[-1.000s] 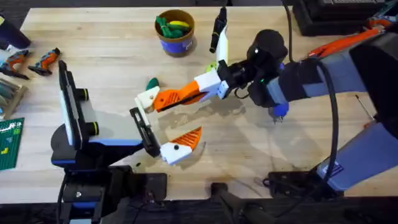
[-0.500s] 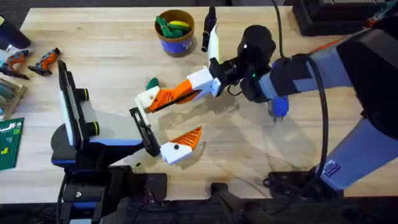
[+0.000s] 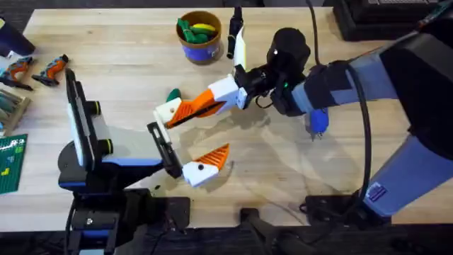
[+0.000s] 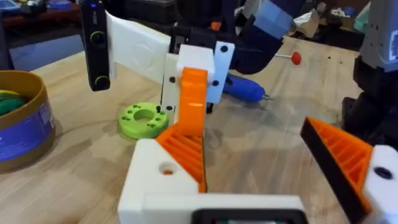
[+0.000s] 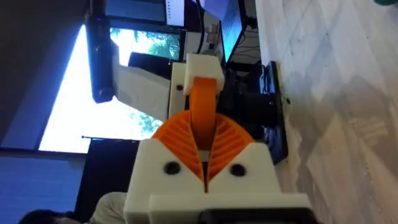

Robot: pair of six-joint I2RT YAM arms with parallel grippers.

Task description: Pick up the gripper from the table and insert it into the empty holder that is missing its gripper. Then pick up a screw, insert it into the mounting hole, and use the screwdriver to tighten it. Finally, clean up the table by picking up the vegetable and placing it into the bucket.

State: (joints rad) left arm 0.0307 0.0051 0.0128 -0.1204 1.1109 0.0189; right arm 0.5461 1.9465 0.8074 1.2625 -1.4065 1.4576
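I have the right gripper point(image 3: 214, 100) clenched on the narrow end of the orange gripper tip point(image 3: 190, 109), lifted off the table point(image 3: 127, 64) near its middle. The tip's long axis runs on a slant away from the right arm, toward the left side of the table and slightly back toward the bases. Its broad ribbed end meets the holder point(image 3: 168, 112). That holder is the white block on the far finger of the left gripper point(image 3: 190, 139), which stands spread wide. Its other finger, carrying its own orange pad, sits well apart on the side nearer the bases. In the right wrist view the tip point(image 5: 203, 115) runs straight out from my fingers into the white block point(image 5: 202, 70), so the line looks true. In the left wrist view the ribbed wedge point(image 4: 186, 149) lies against the holder point(image 4: 158, 177). I cannot tell whether it is fully seated or only touching. In my judgement the coming move is a push along that same slanted axis, and any sideways drift would jam the wedge. The right arm does the work while the left only has to hold firm. The vegetable point(image 3: 173, 94) lies just beyond the holder, clear of that line.
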